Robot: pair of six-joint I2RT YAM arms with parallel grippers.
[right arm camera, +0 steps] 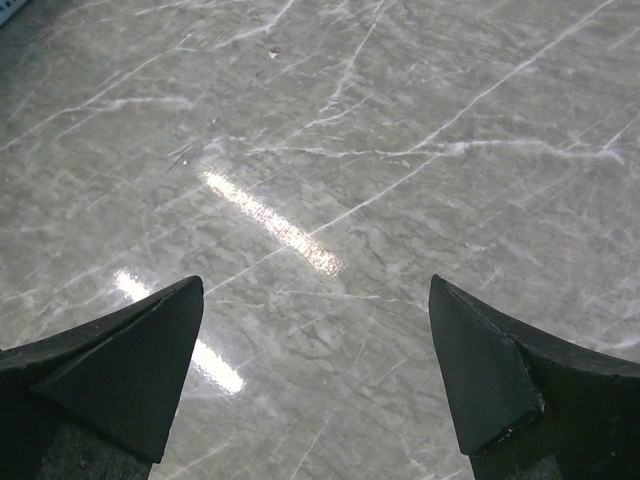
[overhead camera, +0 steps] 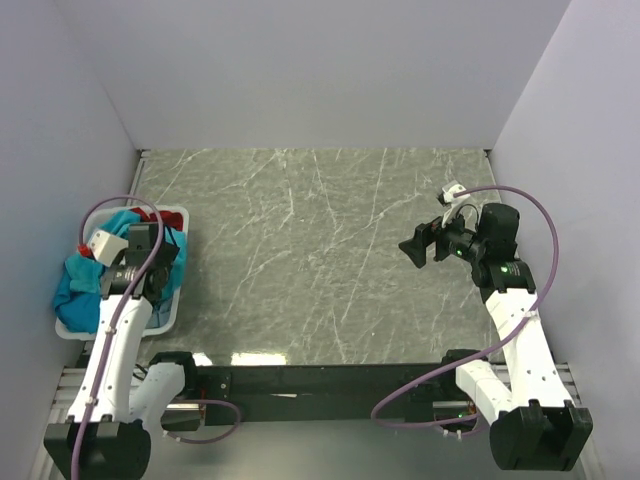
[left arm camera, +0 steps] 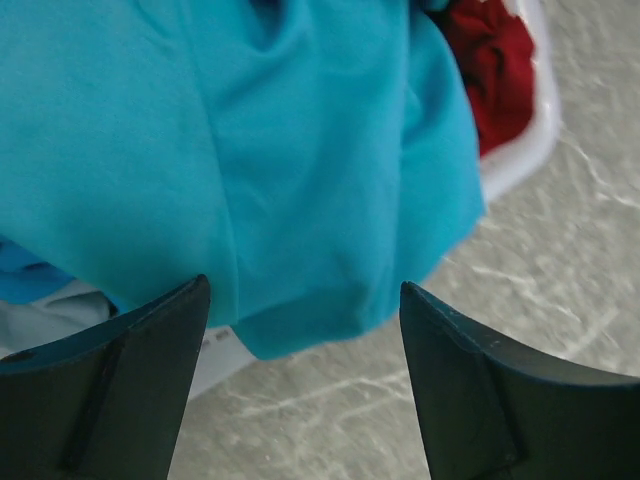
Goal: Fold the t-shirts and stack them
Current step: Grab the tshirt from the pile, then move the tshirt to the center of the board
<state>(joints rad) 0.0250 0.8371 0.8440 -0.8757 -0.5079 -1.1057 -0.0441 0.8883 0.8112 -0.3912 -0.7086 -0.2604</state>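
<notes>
The t-shirts lie bunched in a white basket (overhead camera: 172, 318) at the table's left edge. A teal-blue t-shirt (left arm camera: 250, 150) spills over the basket's rim, and a red t-shirt (left arm camera: 495, 60) sits behind it. The same teal heap (overhead camera: 75, 288) shows from above, with red cloth (overhead camera: 84, 251) beside it. My left gripper (left arm camera: 300, 290) hangs over the basket's right side, open, with the teal hem between and just beyond its fingertips and nothing pinched. My right gripper (overhead camera: 412, 248) hovers over bare table at the right, open and empty, as also seen in the right wrist view (right arm camera: 315, 290).
The basket's white rim (left arm camera: 525, 140) curves round the red cloth. A strip of brighter blue cloth (left arm camera: 30, 272) peeks out under the teal shirt. Grey marble tabletop (overhead camera: 320, 250) spreads between the arms. White walls close in the left, back and right sides.
</notes>
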